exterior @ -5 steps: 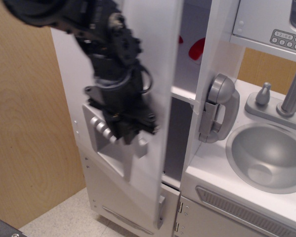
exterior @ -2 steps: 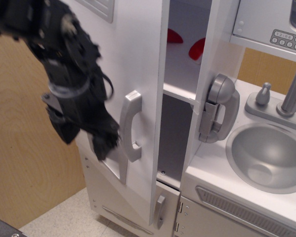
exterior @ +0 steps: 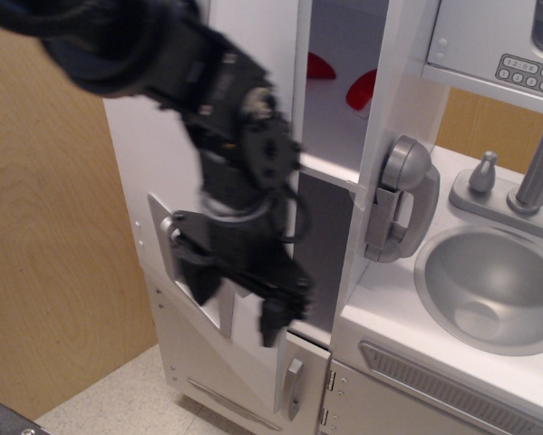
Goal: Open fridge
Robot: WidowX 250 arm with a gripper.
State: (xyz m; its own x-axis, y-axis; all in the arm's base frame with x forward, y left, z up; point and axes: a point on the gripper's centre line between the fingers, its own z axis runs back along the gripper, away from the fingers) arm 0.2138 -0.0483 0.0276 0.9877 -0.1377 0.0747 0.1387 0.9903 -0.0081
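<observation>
The fridge (exterior: 153,154) is tall and white, at the left of the toy kitchen. Its large door (exterior: 253,36) stands ajar, and the gap shows a white shelf (exterior: 330,169) and two red shapes (exterior: 362,89) inside. My black arm reaches down across the door front and hides the vertical handle. My gripper (exterior: 253,304) hangs blurred in front of the door's lower edge, beside the recessed dispenser panel (exterior: 171,240). I cannot tell how its jaws stand.
A grey toy phone (exterior: 402,195) hangs on the fridge's right side. The sink (exterior: 493,285) and faucet (exterior: 538,172) lie to the right, under the microwave keypad (exterior: 529,72). The small lower door (exterior: 294,385) is below. A wooden wall (exterior: 44,227) stands to the left.
My arm swung from the left of the door to the right and down, now covering the handle that showed before. The door stays ajar by about the same amount.
</observation>
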